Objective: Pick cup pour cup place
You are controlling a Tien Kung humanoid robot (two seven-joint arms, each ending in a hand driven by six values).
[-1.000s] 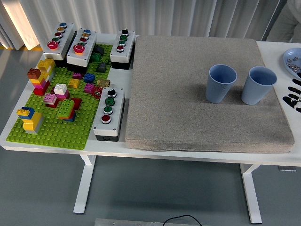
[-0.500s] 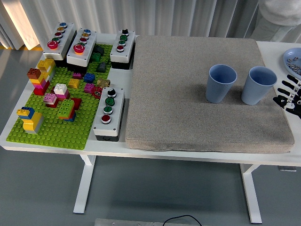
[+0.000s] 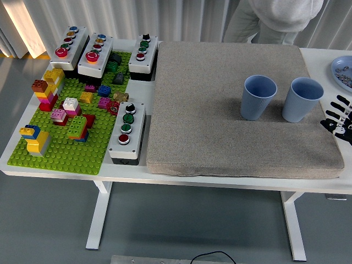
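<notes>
2 blue cups [image 3: 258,97] upright, nothing visible inside.

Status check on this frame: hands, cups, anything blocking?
Right hand open at mat's right edge, holding nothing; left out of view. Two blue cups upright on grey mat, untouched. Path clear.

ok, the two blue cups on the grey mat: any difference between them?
The left blue ribbed plastic cup stands near the grey mat's middle, well away from the right hand; the right blue plastic cup stands by the mat's right edge, closest to that hand. The left cup shows vertical ribbing; so does the right. Both stand upright, apart, ungrasped.
</notes>
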